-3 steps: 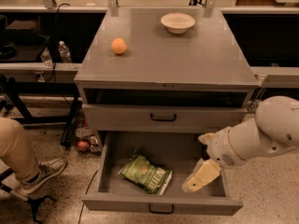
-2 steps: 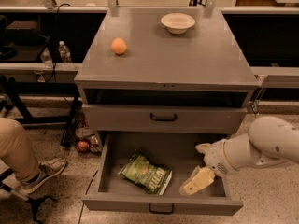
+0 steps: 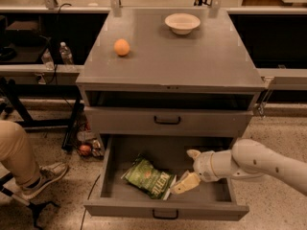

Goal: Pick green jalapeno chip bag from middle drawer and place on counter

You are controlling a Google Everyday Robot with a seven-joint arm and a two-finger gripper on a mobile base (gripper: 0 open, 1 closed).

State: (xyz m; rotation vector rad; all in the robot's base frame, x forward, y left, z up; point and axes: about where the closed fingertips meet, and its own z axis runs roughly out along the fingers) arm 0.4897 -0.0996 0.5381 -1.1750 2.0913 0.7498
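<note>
The green jalapeno chip bag (image 3: 151, 178) lies flat in the left half of the open middle drawer (image 3: 165, 212), crinkled, with a white edge facing right. My gripper (image 3: 188, 169) is inside the drawer just right of the bag, on the end of the white arm (image 3: 259, 163) coming in from the right. It is open, with one finger (image 3: 184, 183) close to the bag's right edge and the other further back. It holds nothing. The counter (image 3: 192, 56) is the grey cabinet top above.
An orange fruit (image 3: 122, 47) sits on the counter's left side and a white bowl (image 3: 182, 23) at its back. The shallower drawer (image 3: 168, 121) above is shut. A person's leg and shoe (image 3: 29, 169) are at the left, with bottles and clutter on the floor.
My arm has swung left and lower into the drawer, bringing the gripper from the drawer's right side to just beside the bag. The bag has not moved.
</note>
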